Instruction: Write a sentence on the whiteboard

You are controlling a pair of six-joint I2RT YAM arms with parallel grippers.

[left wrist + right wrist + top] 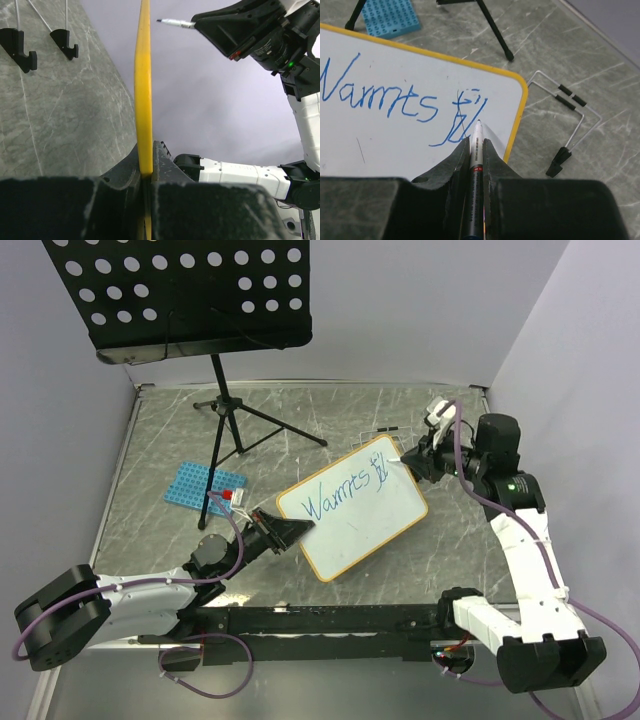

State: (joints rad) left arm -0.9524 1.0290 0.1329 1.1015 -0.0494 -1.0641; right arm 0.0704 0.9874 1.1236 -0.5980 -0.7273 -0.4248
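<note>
**A:** Left gripper (147, 172) is clamped on the whiteboard (352, 508) frame at its near-left edge. The board is held slanted above the middle of the table (150, 440). Right gripper (475, 142) is closed around the marker (476, 160), with the tip over the board's far-right corner.

**B:** Tip touching?

**A:** We can't tell. The left wrist view suggests it's just off the surface.

**B:** Our main risk: the sentence (385, 97) reads "Warmts" plus a few strokes, and it already crowds the right frame. The next letters run off unless we drop a line.

**A:** Agreed. We also press far from the clamp, so the board could pivot or slip in the jaws and skew the strokes.

**B:** And the fingers could smear ink if we drag low.
</note>
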